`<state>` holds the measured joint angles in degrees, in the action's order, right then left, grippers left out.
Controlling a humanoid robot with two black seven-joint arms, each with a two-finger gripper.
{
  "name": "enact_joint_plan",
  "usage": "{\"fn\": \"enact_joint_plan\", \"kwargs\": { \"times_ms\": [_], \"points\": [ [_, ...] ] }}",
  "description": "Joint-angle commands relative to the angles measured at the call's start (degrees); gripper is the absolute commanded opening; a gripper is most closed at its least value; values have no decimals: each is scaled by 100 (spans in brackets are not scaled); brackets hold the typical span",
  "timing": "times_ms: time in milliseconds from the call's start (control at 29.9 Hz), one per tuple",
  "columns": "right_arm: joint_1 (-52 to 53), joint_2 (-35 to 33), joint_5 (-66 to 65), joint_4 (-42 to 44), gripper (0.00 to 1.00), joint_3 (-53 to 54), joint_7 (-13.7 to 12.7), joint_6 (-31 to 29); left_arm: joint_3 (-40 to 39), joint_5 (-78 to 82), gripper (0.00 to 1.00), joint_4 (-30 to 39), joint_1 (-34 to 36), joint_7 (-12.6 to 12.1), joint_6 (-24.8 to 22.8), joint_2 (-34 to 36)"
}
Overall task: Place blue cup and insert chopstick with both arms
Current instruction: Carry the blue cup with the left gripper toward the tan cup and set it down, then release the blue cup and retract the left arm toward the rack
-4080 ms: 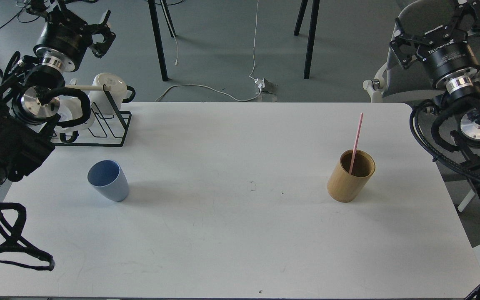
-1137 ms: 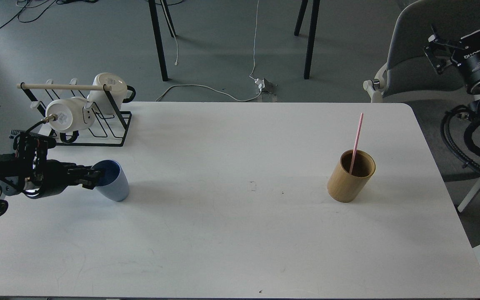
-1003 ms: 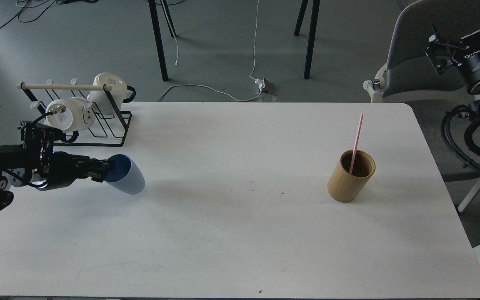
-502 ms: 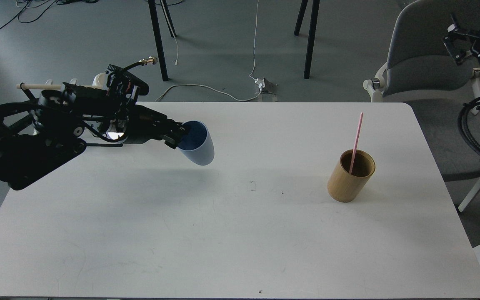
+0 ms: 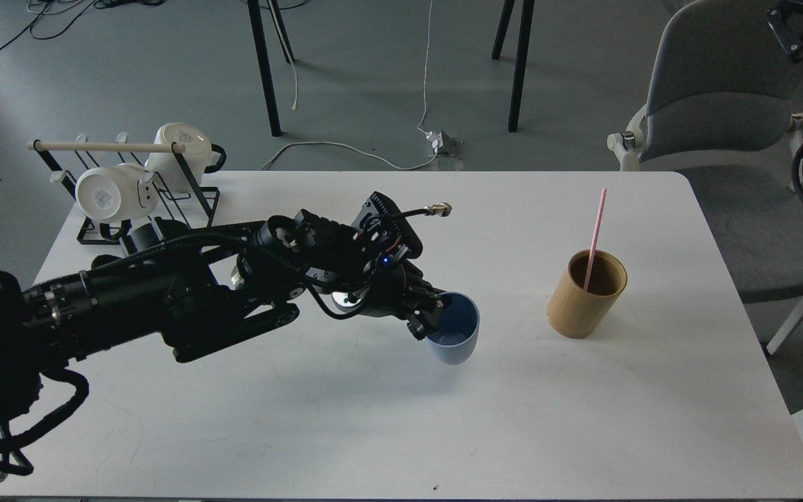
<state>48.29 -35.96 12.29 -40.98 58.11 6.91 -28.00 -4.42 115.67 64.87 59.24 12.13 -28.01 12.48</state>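
While my left pincer [image 5: 432,315] grips the cup [image 5: 452,338] by its rim mid-table [image 5: 346,432], I judge placing underway; next, set it down upright.

Light-blue cup [image 5: 454,340], pink chopstick [image 5: 595,237], tan bamboo cylinder [image 5: 585,295], white table [image 5: 373,418], black wire rack [image 5: 185,202], white mugs [image 5: 105,199]

Black left arm [image 5: 164,300], brass-tipped cable [image 5: 422,210]

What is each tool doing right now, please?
Left tool: closed on the rim of the blue cup, near the table's middle.
Right tool: at the frame's top right corner, fingers not visible; cannot be told.
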Motion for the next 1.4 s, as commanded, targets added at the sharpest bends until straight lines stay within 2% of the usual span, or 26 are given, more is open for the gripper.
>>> {"fn": "enact_joint_plan", "kwargs": {
  "times_ms": [0, 167, 201, 334, 468, 535, 635, 669, 702, 803, 970, 1171, 1371],
  "points": [
    [-152, -25, 2, -6, 99, 16, 21, 0, 55, -9, 6, -202, -26, 0, 1, -53],
    [-355, -25, 2, -6, 99, 42, 30, 0, 64, -9, 8, -414, -26, 0, 1, -123],
    [-381, -25, 2, -6, 99, 42, 30, 0, 64, -9, 11, -414, -26, 0, 1, -132],
    [-408, -34, 2, -6, 99, 42, 30, 0, 46, -18, 32, -396, -26, -97, 1, -132],
    [-461, -60, 2, -15, 99, 25, 30, 0, -24, -53, 38, -308, -35, -97, 1, -36],
    [-504, -122, -7, -24, 99, -2, 30, 0, -146, -106, 50, -299, -26, -71, 1, 8],
    [-636, -253, -42, -181, 99, -37, -14, 0, -856, -797, 83, -299, -44, -88, 1, 289],
    [-697, -349, -103, -312, 99, -98, -14, 0, -1111, -1166, 89, -299, -70, -97, 1, 377],
    [-750, -498, -226, -488, 99, -185, -14, 0, -1366, -1587, 92, -299, -105, -97, 1, 456],
    [-786, -938, -796, -1121, 98, -406, -5, 84, -1983, -3020, 97, -308, -132, -62, 1, 807],
    [-795, -1211, -1895, -1895, 98, -468, -5, 778, -2441, -5954, 99, -588, -140, -36, 1, 1256],
    [-795, -1387, -3845, -2686, 98, -476, -23, 832, -2801, -9584, 99, -2151, -167, -27, 1, 1292],
    [-768, -1396, -5453, -3231, 98, -581, -49, 823, -2924, -11600, 99, -3198, -211, -18, 1, 1283]
  ]
}}
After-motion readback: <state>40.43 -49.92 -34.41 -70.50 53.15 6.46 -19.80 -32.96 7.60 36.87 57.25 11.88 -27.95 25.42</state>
